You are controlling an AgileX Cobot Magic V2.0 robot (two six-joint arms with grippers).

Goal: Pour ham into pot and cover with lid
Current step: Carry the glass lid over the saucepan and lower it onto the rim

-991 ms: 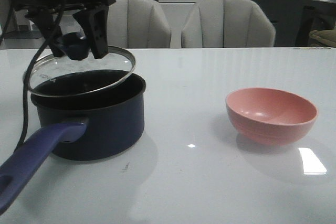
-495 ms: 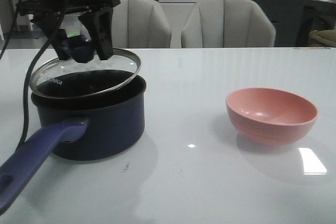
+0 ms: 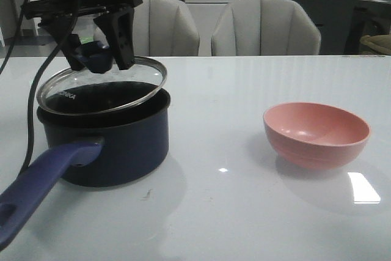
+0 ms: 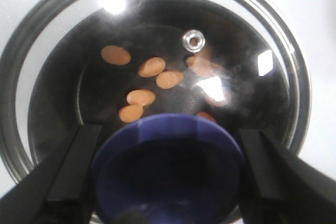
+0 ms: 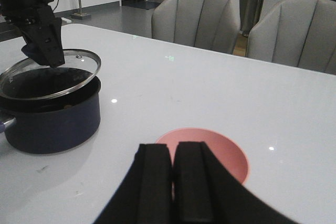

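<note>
Over the pot: round glass lid with metal rim point(image 3: 101, 85) hangs tilted, its near-left edge low at the rim, its far-right edge raised.
Left claw point(image 3: 95, 53): clamped on the lid's flared blue-purple knob point(image 4: 167, 169) from both sides, carrying the lid from straight above.
Key relation: dark navy round saucepan point(image 3: 104, 136) sits directly beneath the lid, nearly concentric; to seat it, the lid needs levelling and lowering, I judge.
Handle: long purple-blue handle point(image 3: 43, 181) runs toward the near-left, well clear of the lid.
Ham: small orange-pink round slices point(image 4: 149, 80) lie on the black pot floor, seen through the glass.
Right claw point(image 5: 172, 177): fingers pressed together, holding nothing, held level on the near side of the empty pink round bowl point(image 3: 316, 134).
Obstructions: none between lid and rim; bowl rests well apart on the white glossy surface point(image 3: 232, 212).
</note>
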